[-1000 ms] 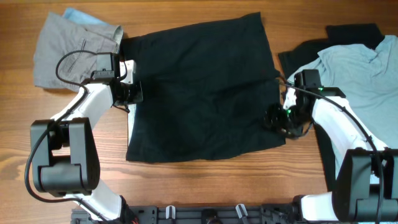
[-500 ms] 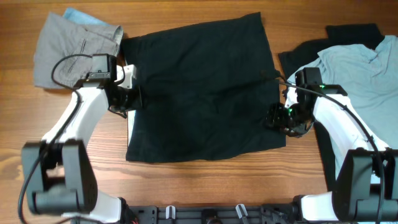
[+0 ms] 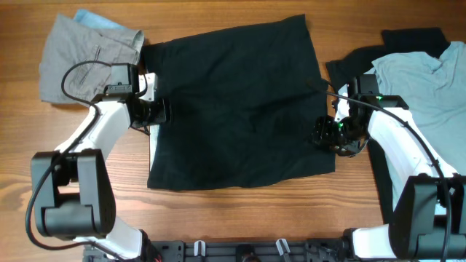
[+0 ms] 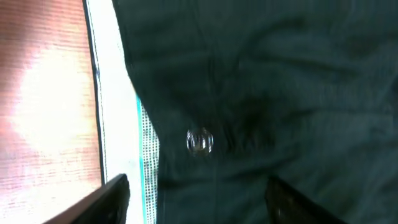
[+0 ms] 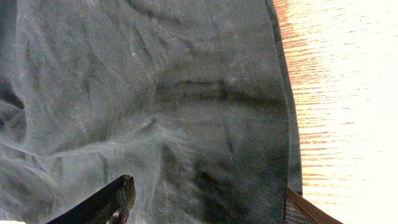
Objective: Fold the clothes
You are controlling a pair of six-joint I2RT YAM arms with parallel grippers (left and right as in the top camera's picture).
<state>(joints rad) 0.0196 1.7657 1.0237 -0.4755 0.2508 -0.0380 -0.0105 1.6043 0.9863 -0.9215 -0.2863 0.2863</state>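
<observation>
A black pair of shorts lies flat on the wooden table, waistband to the left. My left gripper is open over the waistband edge; the left wrist view shows the white inner band, a metal button and dark cloth between the fingers. My right gripper is open over the shorts' right hem; the right wrist view shows dark cloth between the fingers, with the hem edge at the right.
A grey folded garment with a light blue piece under it lies at the back left. A grey-blue shirt on a black garment lies at the right. Bare wood runs along the front.
The left gripper shifted slightly along the waistband and back. The right gripper edged a little up and back over the hem. The shorts have not visibly moved.
</observation>
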